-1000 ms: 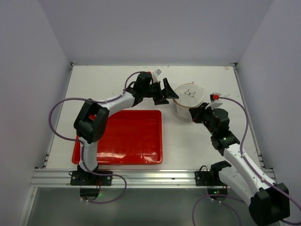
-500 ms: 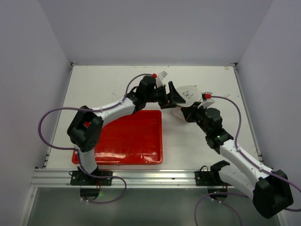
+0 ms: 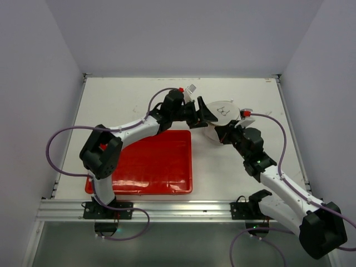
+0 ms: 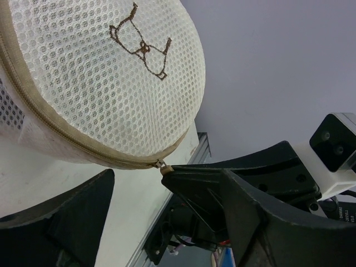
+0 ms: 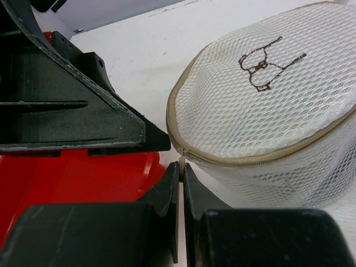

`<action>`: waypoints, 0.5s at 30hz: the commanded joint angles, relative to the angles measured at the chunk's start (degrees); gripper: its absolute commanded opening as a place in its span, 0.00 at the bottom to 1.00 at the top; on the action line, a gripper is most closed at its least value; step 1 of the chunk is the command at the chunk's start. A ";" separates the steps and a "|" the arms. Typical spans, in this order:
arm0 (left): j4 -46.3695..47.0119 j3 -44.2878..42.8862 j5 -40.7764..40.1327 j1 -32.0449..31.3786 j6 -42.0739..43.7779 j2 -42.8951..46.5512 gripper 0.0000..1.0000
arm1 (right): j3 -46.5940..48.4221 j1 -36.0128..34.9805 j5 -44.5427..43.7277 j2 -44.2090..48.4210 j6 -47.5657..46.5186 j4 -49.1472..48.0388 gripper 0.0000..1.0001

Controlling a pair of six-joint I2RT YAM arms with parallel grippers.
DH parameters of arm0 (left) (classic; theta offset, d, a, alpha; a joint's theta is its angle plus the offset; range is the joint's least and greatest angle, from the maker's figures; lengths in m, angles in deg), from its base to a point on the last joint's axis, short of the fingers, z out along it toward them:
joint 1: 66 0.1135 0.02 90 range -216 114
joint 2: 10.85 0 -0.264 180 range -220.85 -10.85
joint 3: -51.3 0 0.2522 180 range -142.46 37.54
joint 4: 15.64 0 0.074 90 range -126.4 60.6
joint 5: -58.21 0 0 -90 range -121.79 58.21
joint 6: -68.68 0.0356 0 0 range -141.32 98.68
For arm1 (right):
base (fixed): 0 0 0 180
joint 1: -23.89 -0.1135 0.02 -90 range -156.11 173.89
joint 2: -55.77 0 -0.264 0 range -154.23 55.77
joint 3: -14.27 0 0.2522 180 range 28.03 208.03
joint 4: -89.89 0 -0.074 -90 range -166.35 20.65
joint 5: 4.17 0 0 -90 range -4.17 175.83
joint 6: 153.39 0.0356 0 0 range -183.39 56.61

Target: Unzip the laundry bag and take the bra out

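Note:
The laundry bag (image 3: 225, 111) is a round whitish mesh pouch with a tan zipper and a brown stitched mark, right of the red tray. It fills the upper left of the left wrist view (image 4: 100, 78) and the right of the right wrist view (image 5: 267, 100). My right gripper (image 5: 181, 172) is shut on the tan zipper pull (image 5: 181, 162) at the bag's rim; it shows in the top view (image 3: 221, 133). My left gripper (image 3: 206, 115) is open and empty at the bag's left side (image 4: 178, 222), close to the pull (image 4: 165, 168). The bra is not visible.
The red tray (image 3: 150, 161) lies at the near left, its corner just beside the bag and both grippers (image 5: 83, 183). The left gripper's finger (image 5: 72, 111) sits close above the right gripper's. White walls enclose the table on three sides.
The left arm has swung right, up to the bag. The right gripper has moved slightly left to the bag's rim and holds the zipper pull. The bag's top has tilted slightly.

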 commanded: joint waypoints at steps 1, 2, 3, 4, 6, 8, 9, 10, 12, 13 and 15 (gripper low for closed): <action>3.13 0.60 -0.30 0.26 -1.80 -1.10 0.75 | 0.83 -0.34 -0.77 0.74 0.43 -3.98 0.00; 3.65 0.51 -0.21 0.26 -2.07 -1.27 0.71 | 0.83 -0.60 -0.50 0.74 0.52 -4.24 0.00; 4.35 0.51 -0.12 0.26 -2.24 -1.71 0.67 | 0.66 -0.86 -0.33 0.83 0.43 -4.33 0.00; 4.62 0.51 -0.38 0.26 -2.51 -1.80 0.63 | 0.57 -0.95 -0.32 0.83 0.17 -4.33 0.00; 4.71 0.07 -0.91 0.35 -2.51 -2.50 0.50 | 0.39 -1.22 -0.50 1.10 -0.01 -4.33 0.00; 5.06 -0.54 -0.82 0.35 -2.68 -3.03 0.39 | 0.22 -1.30 -0.59 1.36 -0.53 -3.90 0.00; 4.80 -0.89 -0.91 0.35 -2.60 -3.64 0.36 | 0.13 -1.30 -0.67 1.45 -0.71 -3.63 0.00; 4.63 -1.16 -1.08 0.44 -2.42 -4.08 0.34 | -0.05 -1.30 -1.20 1.71 -0.89 -3.28 0.00; 4.62 -1.60 -1.17 0.53 -2.33 -4.87 0.28 | -0.57 -1.30 -1.82 2.67 -1.32 -3.19 0.00; 4.80 -1.60 -1.09 0.61 -2.33 -5.05 0.21 | -0.49 -1.30 -2.25 2.94 -1.50 -2.67 0.00; 5.15 -1.51 -0.91 0.96 -2.33 -5.32 0.16 | 0.12 -1.30 -2.61 3.38 -2.20 -1.61 0.00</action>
